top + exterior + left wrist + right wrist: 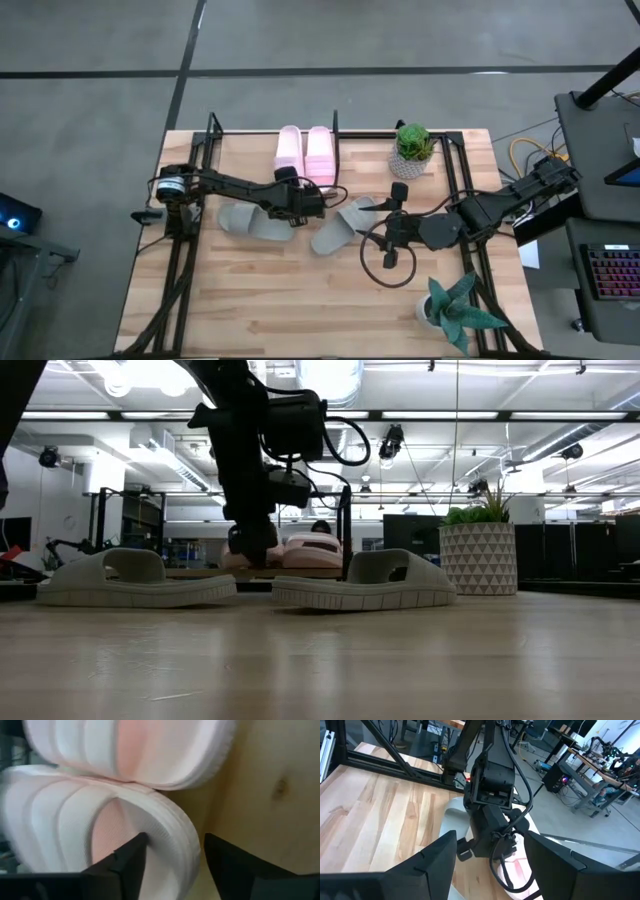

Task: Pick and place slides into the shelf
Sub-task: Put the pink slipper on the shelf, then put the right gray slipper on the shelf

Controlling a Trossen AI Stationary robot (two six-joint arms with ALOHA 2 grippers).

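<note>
Pink slides [305, 153]: no readable markings; left hand [170, 870] seemingly straddles one's edge

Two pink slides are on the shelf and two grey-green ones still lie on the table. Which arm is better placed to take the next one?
Probably the right. The right gripper is part open, high above the nearer grey-green slide. The left gripper is at the pink slides, its fingers around one's rim.
</note>
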